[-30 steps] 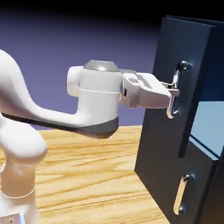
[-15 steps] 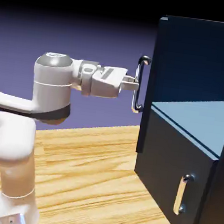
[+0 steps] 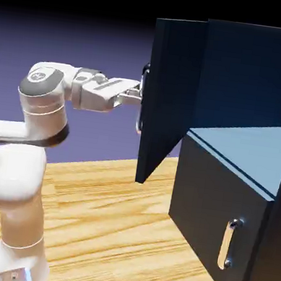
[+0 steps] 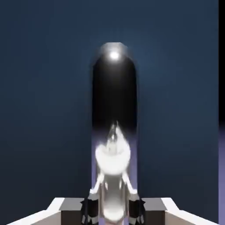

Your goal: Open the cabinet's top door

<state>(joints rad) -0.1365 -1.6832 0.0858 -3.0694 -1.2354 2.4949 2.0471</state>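
**A:** What sits nearest in the exterior view?

**B:** The white, thick-jointed robot arm (image 3: pixel 20 171), rising at the lower left from the light wooden plank table (image 3: pixel 107 226). It bends over at shoulder height and reaches to the right.

**A:** And at its tip?

**B:** The white two-finger end effector (image 3: pixel 136 94), held level. It is clenched on the long vertical silver bar handle (image 3: pixel 142 99) of the top door. In the hand view the two dark finger pads (image 4: pixel 90 206) press against either side of the shiny bar (image 4: pixel 114 132), which runs up the middle of the picture with a bright glint near its upper end.

**A:** So where is that top door?

**B:** The tall flat dark navy top door (image 3: pixel 169 97) stands swung well out from the cabinet's front, with its handle edge toward the arm. Its lower corner hangs above the table, clear of the wood. The hand view is almost filled by its navy face (image 4: pixel 44 110), with a thin strip of violet backdrop at the right edge.

**A:** And behind it?

**B:** The tall boxy dark navy-blue cabinet (image 3: pixel 220 216) stands on the table at the right. With the top door swung aside, its upper compartment lies open to view: dark navy inner walls above a light blue inner shelf (image 3: pixel 248 148). Below the shelf, the shorter navy lower door (image 3: pixel 212 233) sits flush and closed, bearing its small vertical silver handle (image 3: pixel 228 244).

**A:** Farthest back?

**B:** The plain blue-violet backdrop (image 3: pixel 105 45), darkening to black at the top.
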